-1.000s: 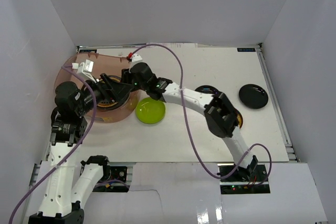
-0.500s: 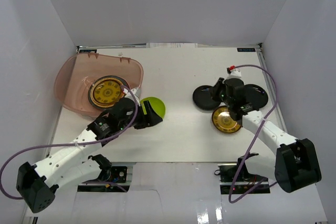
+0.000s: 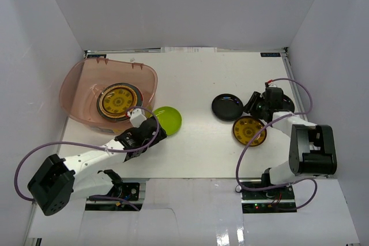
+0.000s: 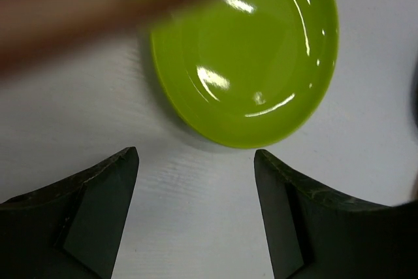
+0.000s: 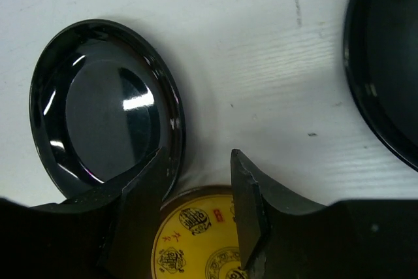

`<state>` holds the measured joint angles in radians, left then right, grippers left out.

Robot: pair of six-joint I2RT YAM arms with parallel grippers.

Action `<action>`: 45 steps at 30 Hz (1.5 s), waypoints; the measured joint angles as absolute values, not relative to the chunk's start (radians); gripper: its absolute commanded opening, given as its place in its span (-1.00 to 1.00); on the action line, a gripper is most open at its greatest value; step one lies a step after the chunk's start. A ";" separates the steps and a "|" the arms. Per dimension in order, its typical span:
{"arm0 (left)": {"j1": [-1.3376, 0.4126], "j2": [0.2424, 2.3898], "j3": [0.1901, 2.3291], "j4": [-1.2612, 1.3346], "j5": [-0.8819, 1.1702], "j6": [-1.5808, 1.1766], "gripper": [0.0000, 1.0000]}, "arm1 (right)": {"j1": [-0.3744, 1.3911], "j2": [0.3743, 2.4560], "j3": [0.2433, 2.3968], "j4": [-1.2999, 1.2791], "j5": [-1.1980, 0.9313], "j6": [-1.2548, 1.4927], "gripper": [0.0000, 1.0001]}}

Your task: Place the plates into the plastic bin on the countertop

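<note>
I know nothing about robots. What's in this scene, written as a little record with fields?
bin: plastic bin, far left
inside it: gold patterned plate
outside it: lime green plate, black plate, second black plate, gold plate
left gripper: open, empty, facing the lime green plate
right gripper: open, empty, between black plate and gold plate

Looking roomy mid-table, with bare flat white countertop (image 3: 196, 142) lying open between the lime green round plate (image 3: 166, 120) and the glossy black round plate (image 3: 227, 107). Getting tight on the right though: hemming the right gripper (image 5: 196, 161) in among that black plate, a gold patterned round plate (image 5: 196, 240) and a second black plate (image 5: 385, 63), all close around it. Blocking the left gripper (image 4: 196, 161) straight ahead with the lime plate, plus the translucent pinkish-brown plastic bin (image 3: 75, 82) wall just beside it.
</note>
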<state>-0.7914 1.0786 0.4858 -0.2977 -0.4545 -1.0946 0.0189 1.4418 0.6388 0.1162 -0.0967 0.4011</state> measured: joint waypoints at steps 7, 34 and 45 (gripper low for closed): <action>-0.739 1.166 0.481 -0.204 -0.501 -1.111 0.47 | 0.020 1.559 0.694 0.165 -0.171 0.400 0.01; -0.728 1.317 0.511 -0.072 -0.613 -1.060 0.05 | 0.020 1.490 0.704 0.293 -0.250 0.529 -0.84; -0.727 1.299 0.492 -0.074 -0.609 -1.068 0.13 | 0.020 1.437 0.617 0.316 -0.281 0.558 -0.84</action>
<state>-0.7273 1.2995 0.4919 -0.0738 -0.6094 -1.0679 0.0200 1.4368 0.6174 0.3164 -0.2806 0.5575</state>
